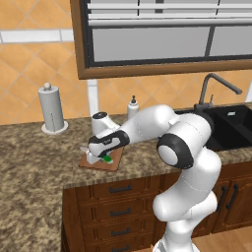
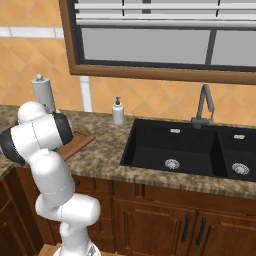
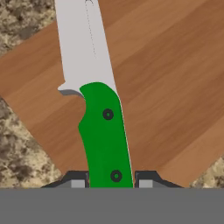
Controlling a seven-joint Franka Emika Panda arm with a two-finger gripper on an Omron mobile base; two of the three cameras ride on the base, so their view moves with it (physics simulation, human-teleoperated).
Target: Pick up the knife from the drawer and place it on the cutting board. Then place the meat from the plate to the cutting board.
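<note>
Left base view: the gripper [image 1: 101, 156] is hovering low over the cutting board [image 1: 102, 162], near the granite counter's [image 1: 39, 162] front edge, carrying the knife [image 1: 107, 159]. Step in hand: placing the knife.

Right base view: the arm is hiding most of the board (sink [image 2: 192, 150] lying well apart, under the window [image 2: 160, 40]).

Hand view: the jaws are pinching the green handle, blade lying over the board. Next move probably calls for lowering, then releasing.
</note>
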